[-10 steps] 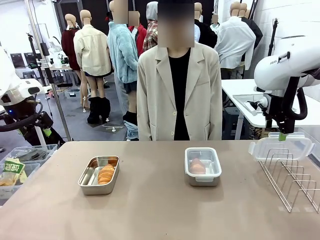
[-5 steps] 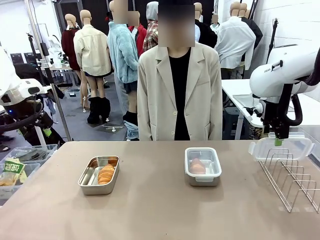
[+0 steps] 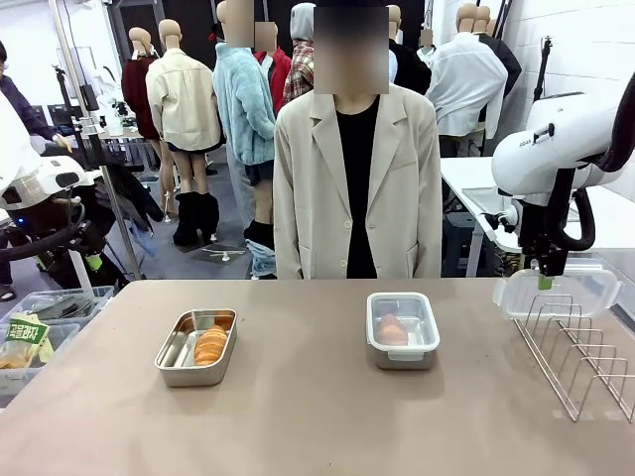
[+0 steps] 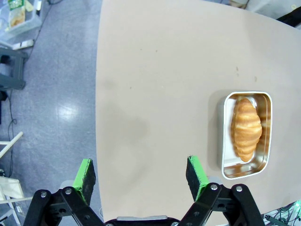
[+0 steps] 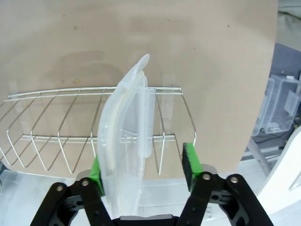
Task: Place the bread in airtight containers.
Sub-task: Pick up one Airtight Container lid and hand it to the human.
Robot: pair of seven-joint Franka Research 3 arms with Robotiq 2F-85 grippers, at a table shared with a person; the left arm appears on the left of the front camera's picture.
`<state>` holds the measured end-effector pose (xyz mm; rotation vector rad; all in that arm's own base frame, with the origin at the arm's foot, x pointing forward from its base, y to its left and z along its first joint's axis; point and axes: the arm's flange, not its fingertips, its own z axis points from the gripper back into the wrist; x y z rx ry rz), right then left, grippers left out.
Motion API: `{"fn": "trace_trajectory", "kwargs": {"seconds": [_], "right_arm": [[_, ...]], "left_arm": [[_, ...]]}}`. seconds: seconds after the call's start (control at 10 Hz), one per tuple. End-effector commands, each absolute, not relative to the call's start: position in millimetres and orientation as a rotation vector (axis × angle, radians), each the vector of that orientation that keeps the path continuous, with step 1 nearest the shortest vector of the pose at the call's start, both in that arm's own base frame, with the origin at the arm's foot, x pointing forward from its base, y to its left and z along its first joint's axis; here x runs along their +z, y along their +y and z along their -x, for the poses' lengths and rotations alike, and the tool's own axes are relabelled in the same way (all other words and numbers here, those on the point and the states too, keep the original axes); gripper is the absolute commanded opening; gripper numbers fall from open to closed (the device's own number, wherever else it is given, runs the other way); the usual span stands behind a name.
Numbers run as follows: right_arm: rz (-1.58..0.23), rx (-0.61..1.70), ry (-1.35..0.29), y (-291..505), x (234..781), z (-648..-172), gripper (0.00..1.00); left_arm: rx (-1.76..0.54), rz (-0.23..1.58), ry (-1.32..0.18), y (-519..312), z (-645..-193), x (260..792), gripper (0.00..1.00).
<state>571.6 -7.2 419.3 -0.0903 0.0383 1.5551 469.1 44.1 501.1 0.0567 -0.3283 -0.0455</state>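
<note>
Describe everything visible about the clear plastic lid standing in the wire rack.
The clear plastic lid is rectangular with rounded corners, a raised rim and clip flaps along its edges. It stands on edge in the wire rack at the table's right end. The right gripper straddles it from above, jaws open; one green pad is beside its face, though contact is unclear.

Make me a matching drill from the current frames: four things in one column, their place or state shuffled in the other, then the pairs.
Things:
1. left pan
2. right pan
3. loose clear lid
4. left gripper

States:
A. standing in the wire rack
B. lidded, bread inside
C. open, empty, above the table edge
D. uncovered, bread inside

Pairs: 1-D, 2-B, 3-A, 4-C
</note>
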Motion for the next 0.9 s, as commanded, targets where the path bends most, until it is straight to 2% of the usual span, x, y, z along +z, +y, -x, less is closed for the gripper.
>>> {"fn": "trace_trajectory", "kwargs": {"seconds": [0.0, 0.1, 0.2, 0.8], "right_arm": [[0.1, 1.532, 0.056, -7, 421, -574, 0.24], [0.099, 1.53, 0.059, -7, 421, -574, 0.04], [0.101, 1.529, 0.059, -6, 422, -574, 0.0], [0.135, 1.541, 0.059, -3, 434, -569, 0.0]], "left_arm": [[-0.03, -0.062, -0.331, 44, -468, 502, 1.0], [-0.03, -0.062, -0.331, 44, -468, 502, 1.0], [-0.03, -0.062, -0.331, 44, -468, 502, 1.0], [-0.03, -0.062, -0.331, 44, -468, 502, 1.0]]}}
